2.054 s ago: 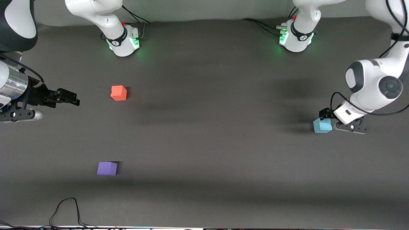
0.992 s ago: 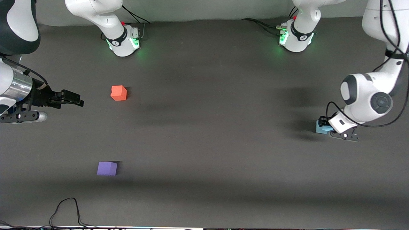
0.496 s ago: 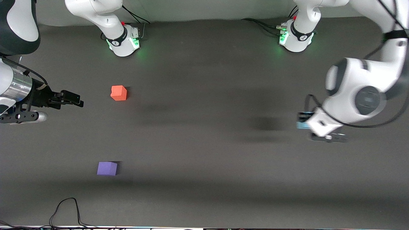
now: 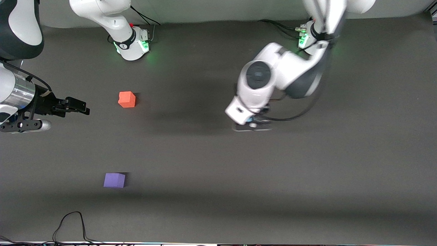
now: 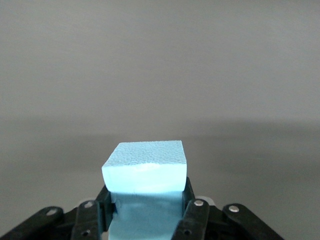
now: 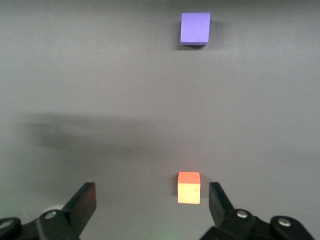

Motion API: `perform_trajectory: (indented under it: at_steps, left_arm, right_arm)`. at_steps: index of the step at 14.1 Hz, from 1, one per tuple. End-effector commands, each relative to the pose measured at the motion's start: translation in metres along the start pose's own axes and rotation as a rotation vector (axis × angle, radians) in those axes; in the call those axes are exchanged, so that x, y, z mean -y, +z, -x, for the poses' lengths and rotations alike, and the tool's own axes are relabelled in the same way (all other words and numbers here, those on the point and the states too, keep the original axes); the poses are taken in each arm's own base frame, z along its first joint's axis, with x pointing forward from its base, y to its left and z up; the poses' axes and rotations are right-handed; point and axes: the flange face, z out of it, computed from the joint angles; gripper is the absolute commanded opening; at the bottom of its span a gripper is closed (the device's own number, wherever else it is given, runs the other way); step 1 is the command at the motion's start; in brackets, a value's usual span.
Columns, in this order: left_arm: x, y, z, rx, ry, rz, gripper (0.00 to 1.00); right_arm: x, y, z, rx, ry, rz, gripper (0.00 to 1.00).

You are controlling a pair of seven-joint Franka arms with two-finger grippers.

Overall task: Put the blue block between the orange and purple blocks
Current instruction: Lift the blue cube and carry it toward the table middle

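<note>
- The table (image 4: 211,191) is covered edge to edge in a dark charcoal matte sheet; a pale wall strip runs along its 12 o'clock edge in the front view, and a black cable (image 4: 70,223) loops in at 7 o'clock.
- The left gripper (image 5: 148,212) hangs over the bare middle of the table, with its jaws closed onto two opposite faces of the blue block (image 5: 145,172).
- The blue block is a cube with no long axis. In the left wrist view it sits square between the fingers (image 5: 194,217), its top face level.
- In the front view the left arm's wrist covers the blue block almost entirely.
- The orange block (image 4: 127,99) rests on the table toward the right arm's end, at 10 o'clock from the table's centre.
- The purple block (image 4: 114,180) lies nearer the front camera, at 6 o'clock from the orange block and well apart from it.
- The right gripper (image 6: 152,202) waits near the right arm's end of the table, at 9 o'clock from the orange block, with jaws spread wide and nothing in them.
</note>
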Motion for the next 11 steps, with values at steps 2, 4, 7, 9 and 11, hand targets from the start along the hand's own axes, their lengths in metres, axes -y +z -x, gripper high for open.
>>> perform_trajectory:
  at_steps: [2,4,7,9,11]
  left_arm:
    - [-0.09,0.064,0.013,-0.047,-0.023,0.036,0.45]
    - [-0.113,0.104,0.022,-0.075,-0.048,0.061,0.45]
    - [-0.126,0.162,0.03,-0.129,-0.057,0.02,0.45]
    - [-0.125,0.172,0.031,-0.132,-0.045,0.005,0.45]
    - [-0.125,0.173,0.032,-0.134,-0.035,0.001,0.56]
  right_arm:
    - [0.001,-0.001,0.001,-0.012,0.018,-0.019,1.0]
    - [0.001,0.0,0.001,-0.012,0.016,-0.019,1.0]
    - [-0.001,-0.001,0.001,-0.014,0.013,-0.019,1.0]
    - [-0.001,-0.001,0.001,-0.014,0.011,-0.019,1.0]
    - [-0.002,-0.001,0.001,-0.014,0.013,-0.019,1.0]
